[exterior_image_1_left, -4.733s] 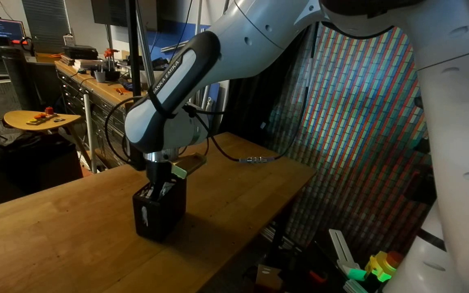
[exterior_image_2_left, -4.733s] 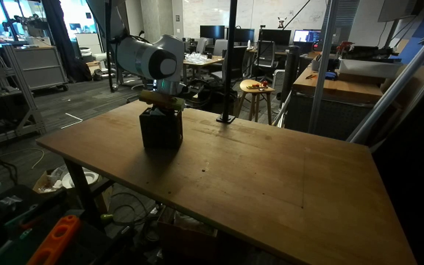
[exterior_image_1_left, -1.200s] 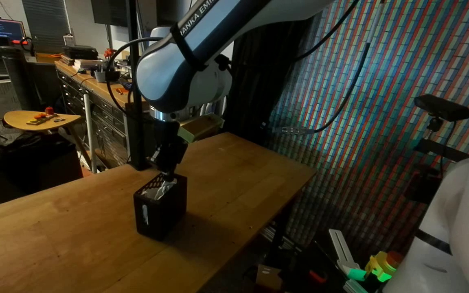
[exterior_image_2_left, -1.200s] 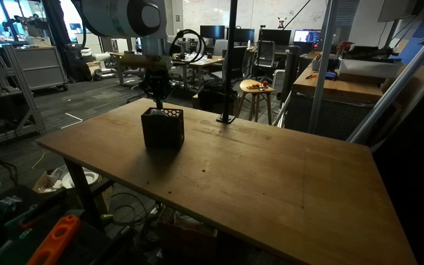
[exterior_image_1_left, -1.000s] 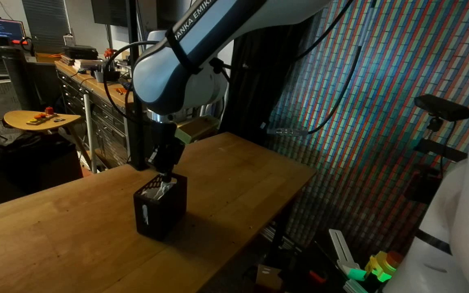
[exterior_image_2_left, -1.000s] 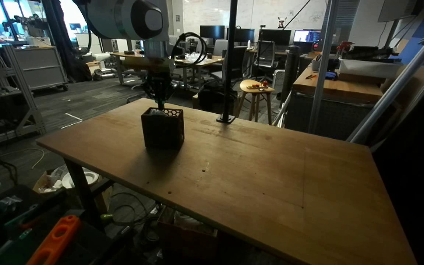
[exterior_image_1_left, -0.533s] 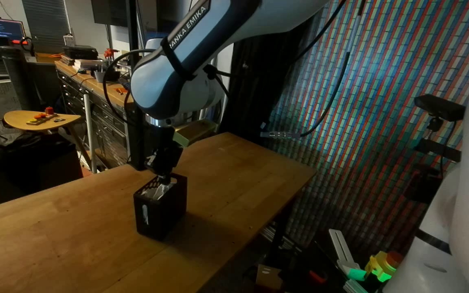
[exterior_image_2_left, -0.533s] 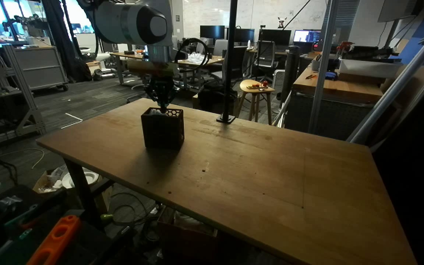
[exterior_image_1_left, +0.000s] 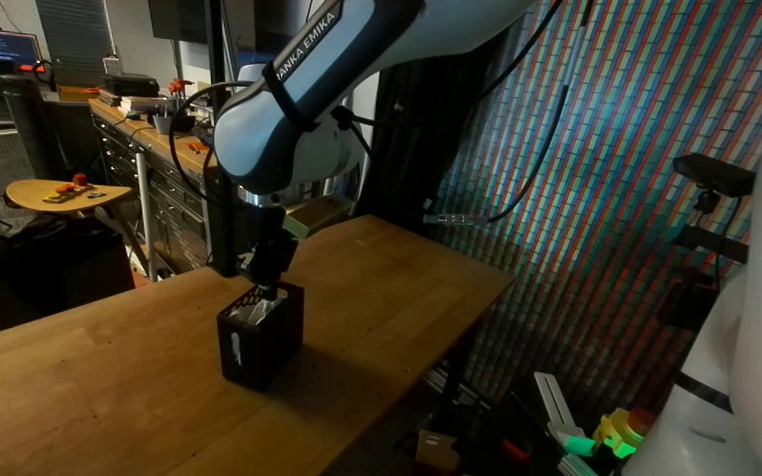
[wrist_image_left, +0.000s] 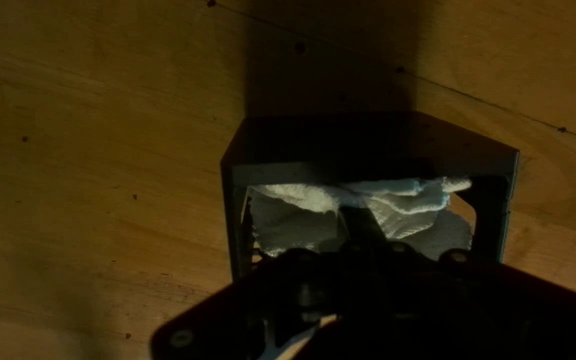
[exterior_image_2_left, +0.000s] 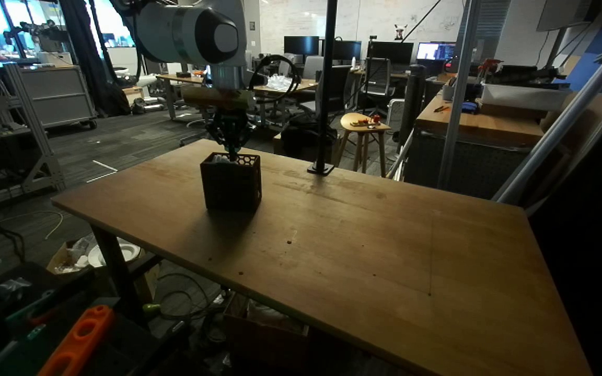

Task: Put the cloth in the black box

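The black box (exterior_image_1_left: 276, 347) stands upright on the wooden table and shows in both exterior views (exterior_image_2_left: 232, 185). The cloth (wrist_image_left: 293, 222) is white-grey and lies bunched inside the box; its top shows at the opening in both exterior views (exterior_image_1_left: 254, 313) (exterior_image_2_left: 220, 159). My gripper (exterior_image_1_left: 267, 291) points down over the opening, its fingertips at about rim height. In the wrist view the gripper (wrist_image_left: 357, 210) has its fingers together, and the cloth's folds gather up to the tips, so it is shut on the cloth. The box's near rim is hidden behind the gripper in the wrist view.
The box has honeycomb holes in a side wall and a slot in an end wall. A black post (exterior_image_2_left: 324, 104) rises from the table's edge behind the box. The table (exterior_image_2_left: 384, 235) extends well beyond the box. A cable (exterior_image_1_left: 546, 152) hangs from the arm.
Some seconds ago my gripper was deep in the box. It rose with the cloth's top drawn up, then sank slightly, and is nearly still over the last half second. The box stays put.
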### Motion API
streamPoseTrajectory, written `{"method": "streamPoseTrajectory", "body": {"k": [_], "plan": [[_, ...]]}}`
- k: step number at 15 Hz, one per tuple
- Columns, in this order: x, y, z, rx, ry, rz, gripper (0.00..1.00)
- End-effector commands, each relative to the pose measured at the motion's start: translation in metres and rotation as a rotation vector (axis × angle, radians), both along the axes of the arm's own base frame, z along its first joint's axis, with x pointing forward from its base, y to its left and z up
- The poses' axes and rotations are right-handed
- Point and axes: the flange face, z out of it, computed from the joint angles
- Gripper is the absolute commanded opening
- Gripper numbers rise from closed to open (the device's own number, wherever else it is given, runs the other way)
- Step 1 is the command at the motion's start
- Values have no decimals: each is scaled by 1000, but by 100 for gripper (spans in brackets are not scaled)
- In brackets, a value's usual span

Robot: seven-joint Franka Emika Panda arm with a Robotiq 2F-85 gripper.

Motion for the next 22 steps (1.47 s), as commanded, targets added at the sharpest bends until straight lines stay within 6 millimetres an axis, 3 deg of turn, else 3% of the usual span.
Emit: {"method": "streamPoseTrajectory", "body": {"k": [1,8,22], "plan": [[1,5,6,-2,-4,25,1],[-4,12,9,-11,6,46,1],[-6,22,-32,27,58,102,1]]}}
